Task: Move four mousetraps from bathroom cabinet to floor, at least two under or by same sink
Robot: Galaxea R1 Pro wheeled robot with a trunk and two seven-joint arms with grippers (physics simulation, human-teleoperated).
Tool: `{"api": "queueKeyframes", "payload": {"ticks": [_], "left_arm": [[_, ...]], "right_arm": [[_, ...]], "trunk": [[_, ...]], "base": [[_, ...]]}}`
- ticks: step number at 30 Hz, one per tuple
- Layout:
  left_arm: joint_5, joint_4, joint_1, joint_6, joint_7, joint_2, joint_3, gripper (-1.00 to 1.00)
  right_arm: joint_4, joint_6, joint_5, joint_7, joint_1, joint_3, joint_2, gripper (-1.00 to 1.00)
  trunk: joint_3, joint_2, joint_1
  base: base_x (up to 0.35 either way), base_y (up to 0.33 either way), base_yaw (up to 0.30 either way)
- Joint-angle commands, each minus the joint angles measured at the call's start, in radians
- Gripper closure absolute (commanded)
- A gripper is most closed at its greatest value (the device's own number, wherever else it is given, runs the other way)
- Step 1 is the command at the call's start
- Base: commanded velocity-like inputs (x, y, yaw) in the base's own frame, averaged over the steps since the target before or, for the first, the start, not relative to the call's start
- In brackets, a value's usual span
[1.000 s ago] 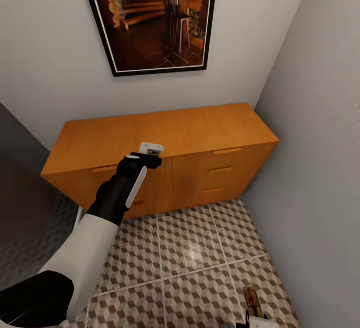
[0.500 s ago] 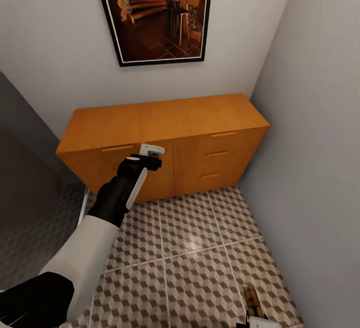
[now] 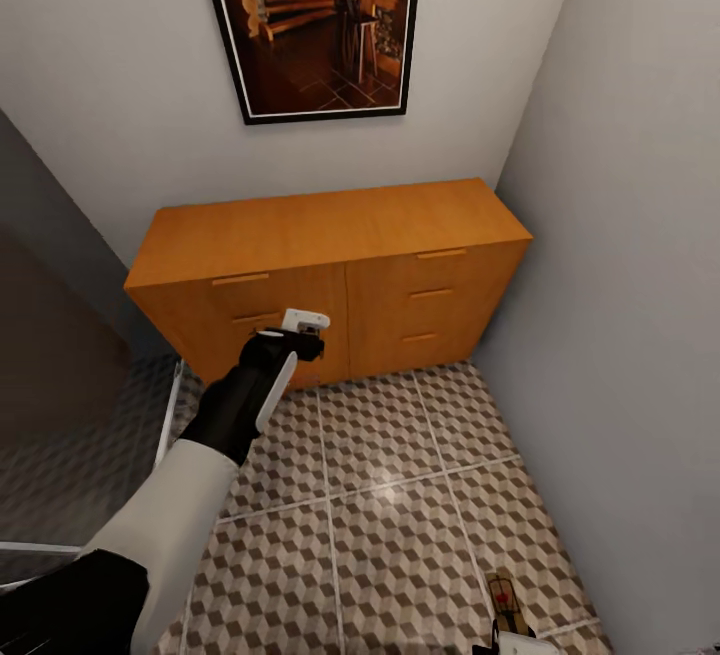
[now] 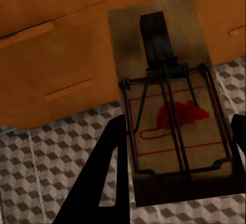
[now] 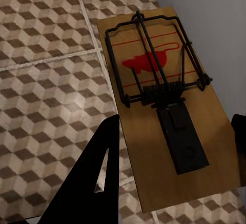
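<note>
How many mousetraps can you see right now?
2. One mousetrap sits between the left gripper fingers, in front of the cabinet; the other mousetrap sits in the right gripper. Others may be hidden.

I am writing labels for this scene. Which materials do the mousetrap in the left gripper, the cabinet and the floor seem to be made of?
Mousetrap: looks like a matte wooden board with dark metal wire and spring, and a red printed mouse.
Cabinet: seems orange-brown wood or veneer, smooth, with faint grain.
Floor: probably glazed tile; pale grout lines and a soft light reflection suggest so.
</note>
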Motion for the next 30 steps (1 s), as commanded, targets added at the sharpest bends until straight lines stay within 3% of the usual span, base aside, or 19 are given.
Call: {"api": "queueKeyframes", "payload": {"ticks": [1, 5, 12, 15, 21, 23, 30], "left_arm": [[0.003, 0.018, 0.005, 0.002, 0.006, 0.0, -0.002, 1.0], [0.002, 0.085, 0.027, -0.07, 0.006, -0.001, -0.003, 1.0], [0.001, 0.253, 0.081, -0.297, 0.006, -0.001, -0.004, 1.0], [0.001, 0.316, 0.156, -0.429, 0.004, -0.001, -0.005, 1.0], [0.001, 0.447, 0.22, -0.604, 0.003, -0.001, -0.006, 1.0], [0.001, 0.532, 0.256, -0.669, 0.003, -0.001, -0.006, 1.0], [0.0, 0.617, 0.369, -0.737, 0.002, 0.001, -0.004, 1.0]], "right_arm": [[0.001, -0.003, -0.007, -0.004, -0.001, 0.009, 0.0, 1.0], [0.001, -0.003, -0.007, -0.004, -0.001, 0.009, 0.0, 1.0], [0.001, -0.003, -0.006, -0.004, -0.001, 0.009, -0.002, 1.0], [0.001, -0.003, -0.007, -0.004, -0.001, 0.008, -0.004, 1.0], [-0.001, -0.004, -0.007, -0.005, -0.001, 0.006, -0.006, 1.0], [-0.001, -0.004, -0.008, -0.005, -0.001, 0.006, -0.006, 1.0], [-0.002, -0.004, -0.007, -0.004, -0.001, 0.007, -0.006, 1.0]], "trunk": [[-0.001, -0.002, 0.0], [-0.001, -0.002, 0.0], [-0.001, -0.002, 0.0], [-0.001, -0.002, 0.0], [-0.001, -0.002, 0.0], [-0.001, -0.002, 0.0], [-0.001, -0.002, 0.0]], "base": [[-0.008, 0.0, 0.0], [-0.003, 0.0, 0.0], [0.0, 0.0, 0.0], [0.0, 0.0, 0.0], [0.0, 0.0, 0.0], [0.0, 0.0, 0.0], [0.0, 0.0, 0.0]]}}
